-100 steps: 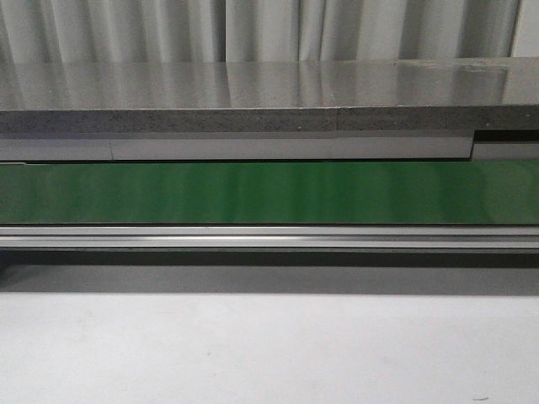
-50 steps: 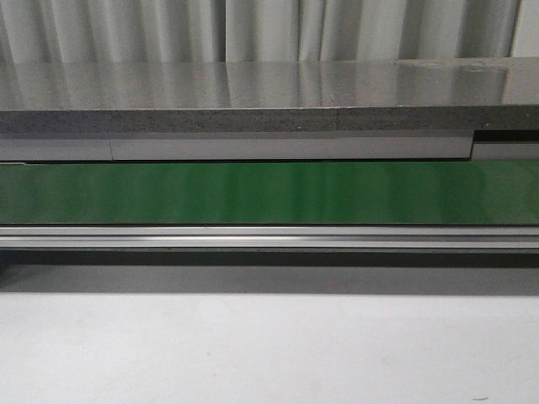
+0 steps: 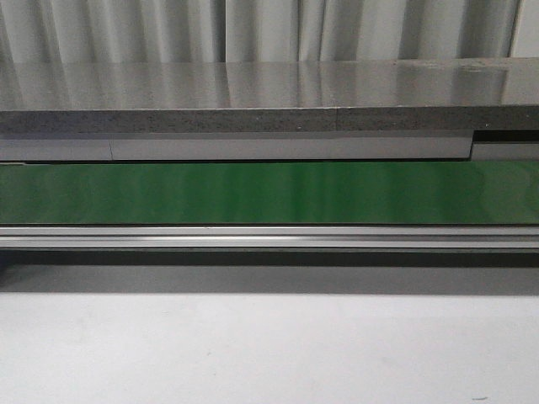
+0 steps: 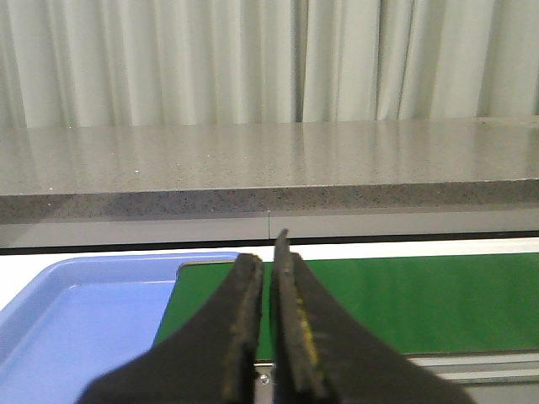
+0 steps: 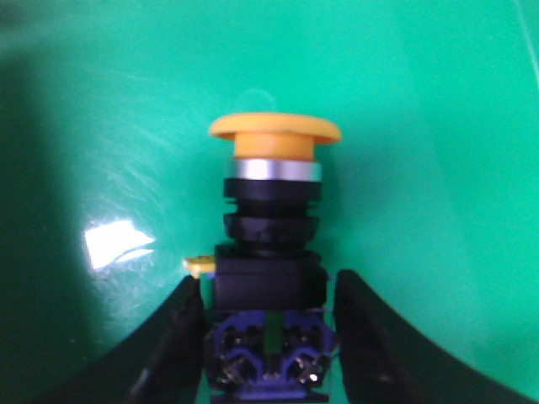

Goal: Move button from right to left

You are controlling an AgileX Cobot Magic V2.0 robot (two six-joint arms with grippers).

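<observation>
Right wrist view: button at frame centre on a green surface, lying so the yellow cap points to the top of frame, black body and blue terminal end toward the bottom. Right gripper straddles the body, fingers parted just wider than it; a thin gap shows on the right side, while contact on the left cannot be told. Grasp judged not yet closed. Left wrist view: left gripper with fingers nearly together, holding nothing, above the edge of a blue tray at lower left and a green belt at lower right. Front view shows only the belt, a grey counter above it and pale tabletop; no arm or button appears there. Risks, judged: the fingers sit low on the body near the terminals, so closing could pinch off-centre and tip or twist the button; the small yellow tab on the left may snag a finger; the smooth plastic may slip on lifting.
</observation>
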